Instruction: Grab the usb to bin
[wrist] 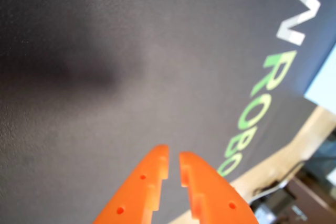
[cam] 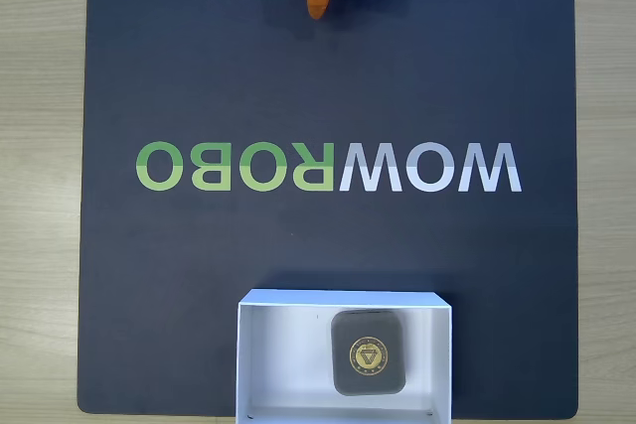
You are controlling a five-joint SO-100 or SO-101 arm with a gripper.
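The usb (cam: 369, 352), a small grey rounded block with a gold triangle emblem, lies flat inside the bin (cam: 343, 298), right of its middle. The bin is a white open-top box at the near edge of the dark mat in the fixed view. My orange gripper (cam: 317, 7) hangs at the far edge of the mat, well away from the box. In the wrist view the gripper (wrist: 173, 157) has its two fingers almost together over bare mat, with nothing between them.
A dark mat (cam: 199, 275) printed with WOWROBO (cam: 328, 167) covers the light wooden table (cam: 40, 196). The lettering (wrist: 262, 98) runs down the right of the wrist view, with the table edge and dark clutter (wrist: 294, 198) beyond it.
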